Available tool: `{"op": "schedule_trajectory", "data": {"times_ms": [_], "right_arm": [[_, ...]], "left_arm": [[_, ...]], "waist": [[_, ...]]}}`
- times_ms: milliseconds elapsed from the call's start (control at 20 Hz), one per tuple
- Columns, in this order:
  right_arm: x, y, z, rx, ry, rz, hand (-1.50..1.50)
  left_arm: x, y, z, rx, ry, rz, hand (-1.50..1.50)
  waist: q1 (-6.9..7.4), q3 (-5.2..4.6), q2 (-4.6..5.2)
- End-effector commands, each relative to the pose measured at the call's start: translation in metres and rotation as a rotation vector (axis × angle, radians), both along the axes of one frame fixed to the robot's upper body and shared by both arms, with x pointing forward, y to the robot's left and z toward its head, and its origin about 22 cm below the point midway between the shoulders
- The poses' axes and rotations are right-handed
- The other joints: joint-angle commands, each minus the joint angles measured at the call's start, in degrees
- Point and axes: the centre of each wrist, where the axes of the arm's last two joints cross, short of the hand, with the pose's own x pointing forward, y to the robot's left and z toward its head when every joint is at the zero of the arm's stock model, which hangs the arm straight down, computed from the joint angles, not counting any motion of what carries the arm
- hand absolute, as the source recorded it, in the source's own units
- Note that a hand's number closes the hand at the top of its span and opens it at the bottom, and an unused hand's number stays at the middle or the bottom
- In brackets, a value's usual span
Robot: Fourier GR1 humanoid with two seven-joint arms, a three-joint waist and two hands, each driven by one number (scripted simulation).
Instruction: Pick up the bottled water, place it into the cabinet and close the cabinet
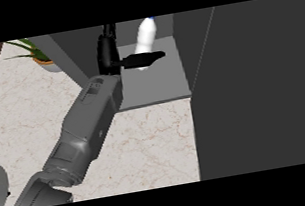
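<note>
Up around 12 o'clock, the bottled water [146, 35] stands upright on the flat grey shelf of the open cabinet [154, 87], a smooth white bottle with a bluish cap that's cut off by the view's top edge, and its lower part is hidden behind the black hand [134, 60], whose thumb crosses in front of it while the fingers stay straight to its left. Which hand it is honestly can't be told, since only one boxy grey forearm [85, 131] shows, running from 7 o'clock. Over at 3 o'clock a big dark cabinet door [265, 86] covers the veined marble counter [22, 111], and a potted plant [39, 55] peeks in at 11 o'clock, half hidden by the cabinet wall.
</note>
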Motion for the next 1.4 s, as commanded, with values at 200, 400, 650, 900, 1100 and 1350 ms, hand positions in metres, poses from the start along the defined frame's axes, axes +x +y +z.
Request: {"op": "schedule_trajectory", "data": {"times_ms": [200, 400, 650, 900, 1100, 1350], "right_arm": [[-0.011, 0.0, 0.004, -0.019, 0.028, -0.035, -1.5], [-0.017, -0.005, 0.0, -0.026, 0.024, -0.04, -1.5], [-0.015, 0.004, 0.006, 0.002, 0.032, -0.069, -1.5], [-0.021, 0.014, 0.0, 0.0, 0.045, -0.046, -1.5], [-0.016, 0.002, 0.006, -0.01, 0.026, -0.057, -1.5], [-0.023, 0.006, 0.01, -0.013, 0.034, -0.044, -1.5]], "left_arm": [[-0.015, 0.021, -0.025, -0.108, -0.006, -0.039, -1.5], [-0.015, 0.029, -0.019, -0.135, -0.032, -0.068, -1.5], [-0.036, 0.029, -0.034, -0.18, 0.003, -0.138, -1.5], [-0.051, 0.005, -0.007, -0.267, 0.004, -0.185, -1.5], [-0.089, 0.009, -0.023, -0.295, 0.003, -0.232, -1.5], [-0.144, 0.012, -0.008, -0.345, -0.004, -0.259, -1.5]], "waist": [[3.47, -0.3, -1.4], [3.69, -0.29, -1.58], [5.01, -0.28, -1.9], [4.95, -0.26, -2.0], [6.37, -0.23, -2.22], [5.84, -0.23, -2.06]]}}
